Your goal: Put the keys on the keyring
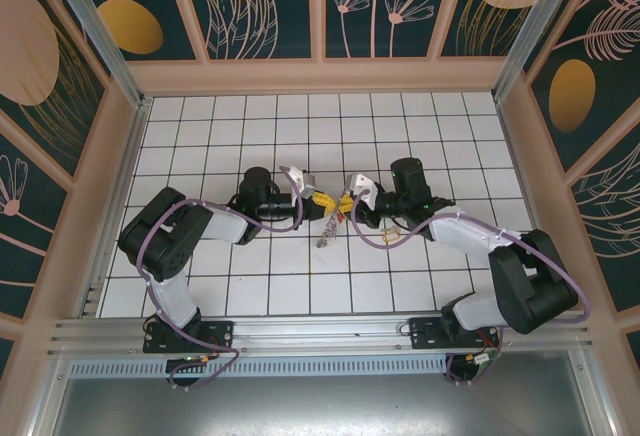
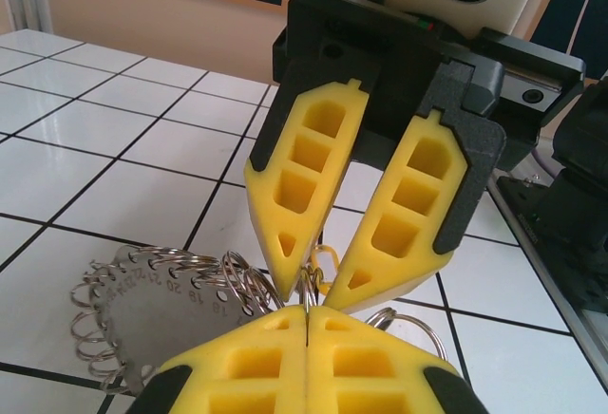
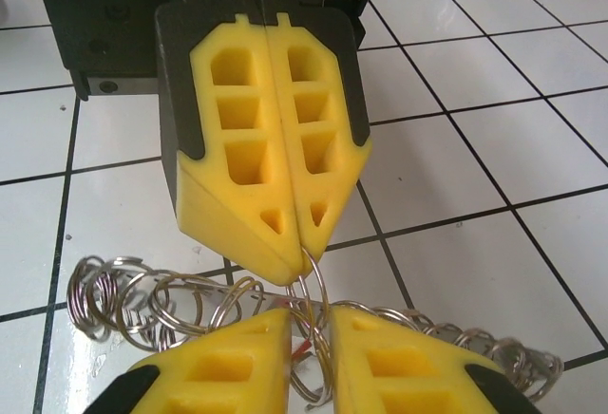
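1. Yellow fingers (image 3: 214, 215) of the left gripper (image 3: 299, 248) are pressed flat together, pinching the top of one thin wire loop of the keyring (image 3: 161, 300). The rest of the ring hangs above the white tiled table (image 3: 456, 167), mid-table between the two arms.
2. Right gripper (image 2: 309, 286) faces it tip to tip, jaws narrowed to a slit. Silver wire loops and a red sliver sit in that slit. Whether they are clamped or merely straddled, I cannot tell.
3. Risk: the pinched wire is thin and smooth. A sideways tug from the right arm could roll it out of the left grip and drop the whole ring.
4. Risk: the tips of the two grippers nearly touch. Slight misalignment would jam finger on finger instead of threading.
5. Risk: neighbouring silver loops crowd the work point, so the keys could catch on the wrong one.
6. Risk: if the right jaws slacken early, the wire loops fall back among the fringe and would be hard to pick out again.
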{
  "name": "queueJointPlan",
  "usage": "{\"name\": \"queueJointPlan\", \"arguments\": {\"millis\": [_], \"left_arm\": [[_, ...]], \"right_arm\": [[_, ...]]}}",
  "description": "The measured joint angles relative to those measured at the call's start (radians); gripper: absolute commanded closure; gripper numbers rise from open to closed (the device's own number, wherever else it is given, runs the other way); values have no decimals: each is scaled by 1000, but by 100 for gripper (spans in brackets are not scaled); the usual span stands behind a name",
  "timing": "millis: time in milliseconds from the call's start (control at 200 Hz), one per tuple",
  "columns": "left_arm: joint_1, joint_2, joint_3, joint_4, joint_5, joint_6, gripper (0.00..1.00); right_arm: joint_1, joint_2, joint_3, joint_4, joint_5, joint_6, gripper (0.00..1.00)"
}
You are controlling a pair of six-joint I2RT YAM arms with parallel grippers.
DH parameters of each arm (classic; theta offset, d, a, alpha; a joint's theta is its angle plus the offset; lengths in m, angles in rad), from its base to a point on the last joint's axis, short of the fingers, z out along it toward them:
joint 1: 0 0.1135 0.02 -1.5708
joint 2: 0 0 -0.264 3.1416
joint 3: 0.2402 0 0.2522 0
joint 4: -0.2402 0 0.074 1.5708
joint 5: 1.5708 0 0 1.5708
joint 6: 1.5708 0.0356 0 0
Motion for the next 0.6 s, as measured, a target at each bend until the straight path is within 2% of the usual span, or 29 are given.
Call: {"name": "queueJointPlan", "arguments": {"millis": [240,390,510,601], "left_arm": [[4,0,0,-6,3,1,100],[5,0,8,-37,7,30,100],[6,-6,44,-123,14,89,90],[6,-13,89,-241,19,155,87]], "right_arm": [[0,4,1,0,-7,2,99],[0,3,2,-10,-6,4,100],[-1,3,15,-34,2,3,100],[0,3,31,-63,6,0,100]]}}
